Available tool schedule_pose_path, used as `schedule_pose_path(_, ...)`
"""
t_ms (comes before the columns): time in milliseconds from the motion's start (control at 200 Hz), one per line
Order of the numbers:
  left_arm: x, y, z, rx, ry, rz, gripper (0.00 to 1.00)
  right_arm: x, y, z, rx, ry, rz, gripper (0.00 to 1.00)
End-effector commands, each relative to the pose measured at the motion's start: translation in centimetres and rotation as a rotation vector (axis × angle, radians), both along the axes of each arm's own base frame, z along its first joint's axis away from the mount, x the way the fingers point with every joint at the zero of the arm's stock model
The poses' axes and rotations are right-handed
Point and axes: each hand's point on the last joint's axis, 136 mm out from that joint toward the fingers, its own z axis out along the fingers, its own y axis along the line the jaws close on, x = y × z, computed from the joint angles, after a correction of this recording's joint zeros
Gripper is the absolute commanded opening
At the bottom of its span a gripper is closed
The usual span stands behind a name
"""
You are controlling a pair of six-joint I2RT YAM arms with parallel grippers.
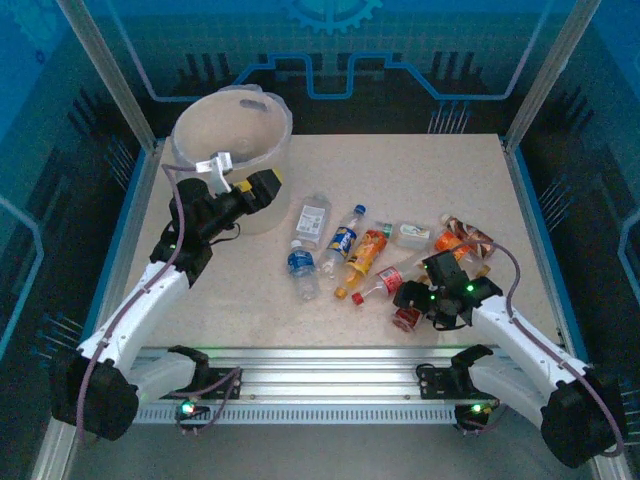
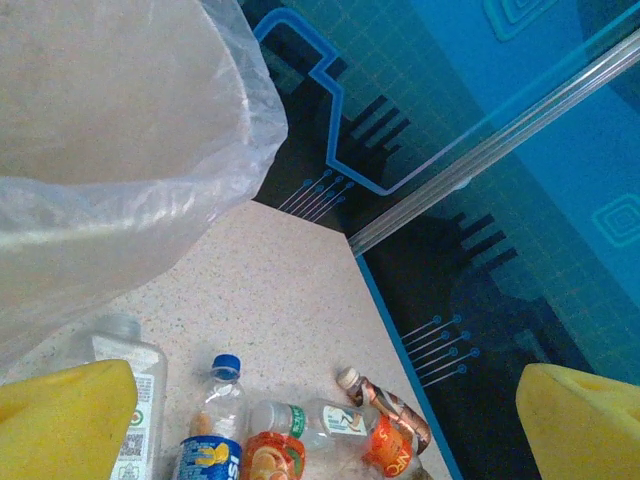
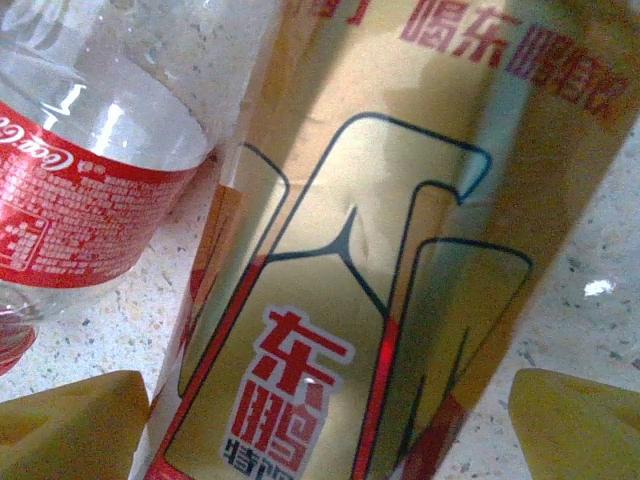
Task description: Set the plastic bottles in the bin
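The bin (image 1: 230,135) stands at the table's back left, its bag-lined rim (image 2: 150,190) close in the left wrist view. My left gripper (image 1: 258,186) (image 2: 325,425) hovers beside the bin's right wall, open and empty. Several plastic bottles lie mid-table: a clear one (image 1: 313,217) (image 2: 130,370), a blue-labelled Pepsi (image 1: 343,238) (image 2: 215,420), an orange one (image 1: 365,255) and a red-labelled one (image 1: 385,283) (image 3: 90,150). My right gripper (image 1: 437,270) (image 3: 330,430) is low over the right cluster, open, its yellow fingers (image 3: 70,430) on either side of a gold-labelled bottle (image 3: 380,250).
A red-labelled bottle (image 1: 301,268) lies nearest the front. A small clear bottle (image 1: 408,233) (image 2: 310,420), an orange-labelled bottle (image 1: 452,240) and a brown one (image 1: 472,235) (image 2: 395,405) lie toward the right. Blue frame rails (image 1: 525,200) edge the table.
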Motion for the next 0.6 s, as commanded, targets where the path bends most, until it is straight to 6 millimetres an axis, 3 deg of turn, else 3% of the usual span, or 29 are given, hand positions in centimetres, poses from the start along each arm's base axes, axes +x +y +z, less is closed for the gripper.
schedule_pose_path(0, 0.1, -0.1, 0.1, -0.016, -0.017, 0.004, 0.99, -0.2, -0.5, -1.1, -0.041, 0.015, -0.01, 0.92)
schedule_pose_path(425, 0.3, 0.5, 0.3, -0.042, -0.013, 0.047, 0.99, 0.4, -0.6, -2.1, -0.076, 0.036, -0.006, 0.88)
schedule_pose_path(595, 0.3, 0.8, 0.3, -0.077, 0.006, 0.071, 0.99, 0.3, -0.6, -2.5, -0.083, 0.055, 0.005, 0.79)
